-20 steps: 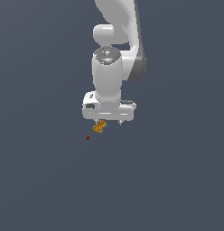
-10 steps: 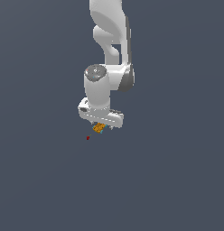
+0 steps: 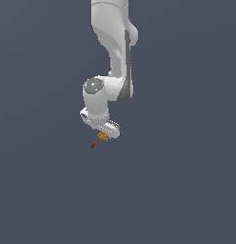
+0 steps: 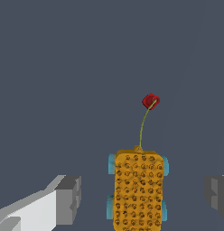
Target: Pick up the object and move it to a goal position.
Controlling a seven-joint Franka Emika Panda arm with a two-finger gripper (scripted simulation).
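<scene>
Object [image 3: 103, 137] sits low-centre in the exterior view, right under the gripper [image 3: 105, 135]. The red dot just down-left of it is its own end piece, joined to it. In the wrist view the object [image 4: 138, 189] is a studded orange block with teal wheels and a thin stalk. Fingers [image 4: 68, 198] stand wide on both sides with clear gaps, so the hand is released, not grasping. Likely light and rigid; bumpy faces should grip fine. Best hold: the long orange flanks between the wheels, not the stalk.

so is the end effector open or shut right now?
Open. In the wrist view the end effector fingers stand apart from the orange object, gaps either side.
</scene>
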